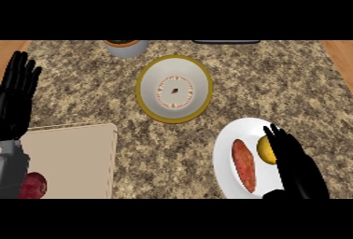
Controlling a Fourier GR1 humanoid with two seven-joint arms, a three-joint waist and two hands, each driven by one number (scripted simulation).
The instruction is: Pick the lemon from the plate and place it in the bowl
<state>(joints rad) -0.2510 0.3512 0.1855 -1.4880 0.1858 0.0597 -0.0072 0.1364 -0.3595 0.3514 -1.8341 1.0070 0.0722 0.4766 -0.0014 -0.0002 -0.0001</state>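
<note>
Head view: lemon (264, 149) at lower right of frame, on the white plate (228, 140), just left of the right hand (298, 163) and partly hidden behind its straight, unclosed fingers. Yellow, rounded, no clear long axis. Beside it, an orange-red sweet potato (244, 165). Bowl (173, 88) up-left, well apart. Left hand (18, 88) resting at left edge, fingers straight up.

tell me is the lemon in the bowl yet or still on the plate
Still on the plate. The lemon lies on the white plate beside the right hand; the bowl holds no lemon.
</note>
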